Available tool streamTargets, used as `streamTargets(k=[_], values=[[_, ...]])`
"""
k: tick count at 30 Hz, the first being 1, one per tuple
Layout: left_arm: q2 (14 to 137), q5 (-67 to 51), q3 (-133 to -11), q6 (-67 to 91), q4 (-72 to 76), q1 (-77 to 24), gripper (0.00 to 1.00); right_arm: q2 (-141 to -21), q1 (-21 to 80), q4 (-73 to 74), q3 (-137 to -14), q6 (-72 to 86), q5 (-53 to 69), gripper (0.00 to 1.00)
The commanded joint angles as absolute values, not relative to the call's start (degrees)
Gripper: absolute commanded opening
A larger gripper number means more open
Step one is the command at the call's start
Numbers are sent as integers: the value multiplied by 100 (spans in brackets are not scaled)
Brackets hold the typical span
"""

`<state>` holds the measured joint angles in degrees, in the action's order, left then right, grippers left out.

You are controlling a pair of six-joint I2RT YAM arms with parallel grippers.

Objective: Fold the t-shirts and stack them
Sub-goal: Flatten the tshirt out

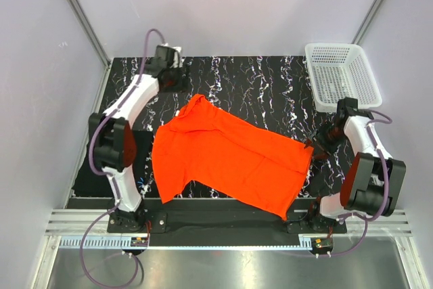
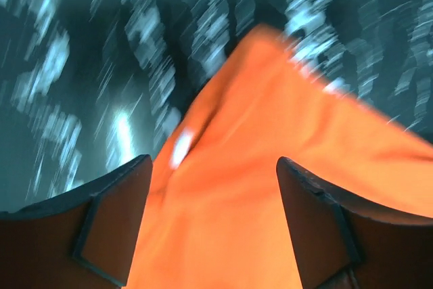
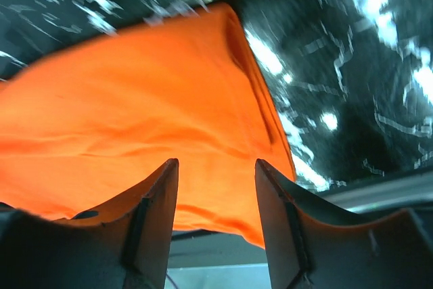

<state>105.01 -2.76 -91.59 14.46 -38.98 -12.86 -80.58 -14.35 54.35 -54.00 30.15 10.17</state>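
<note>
Both claws stand released, holding nothing: the left claw spreads two dark fingers wide over one soft, creased orange t-shirt, the right claw narrower above its hemmed corner; underneath, one white-veined marbled mat; beyond the right claw, one white mesh basket

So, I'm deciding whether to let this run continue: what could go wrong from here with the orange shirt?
1. The orange t-shirt lies slanted and rumpled on the marbled mat, so a fold may come out crooked.
2. Its near corner lies close to the right arm's base, where it might snag.
3. The right gripper is open close over the cloth; a finger could drag it.
</note>
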Motion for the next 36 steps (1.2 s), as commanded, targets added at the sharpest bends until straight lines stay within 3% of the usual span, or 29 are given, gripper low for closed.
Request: streamTargets(k=[1, 7, 14, 18, 25, 36], values=[[11178, -126, -10043, 522, -3437, -2027, 75, -8375, -1415, 5248, -5871, 2812, 1116, 54], [12049, 930, -10547, -175, -3472, -2671, 64, -8526, -1415, 5133, -6117, 2944, 1327, 52], [12427, 1740, -10793, -308, -3463, -2795, 59, -8306, -1415, 5159, -5951, 2848, 1327, 51], [12445, 1959, -10898, -343, -3358, -2786, 54, -8235, -1415, 5168, -5722, 2839, 1362, 49], [12577, 2127, -11012, -448, -3208, -2795, 53, -8288, -1415, 5159, -5634, 2786, 1310, 47], [12823, 2039, -11013, -554, -3173, -2786, 44, -8297, -1415, 5159, -5607, 2883, 1160, 35]])
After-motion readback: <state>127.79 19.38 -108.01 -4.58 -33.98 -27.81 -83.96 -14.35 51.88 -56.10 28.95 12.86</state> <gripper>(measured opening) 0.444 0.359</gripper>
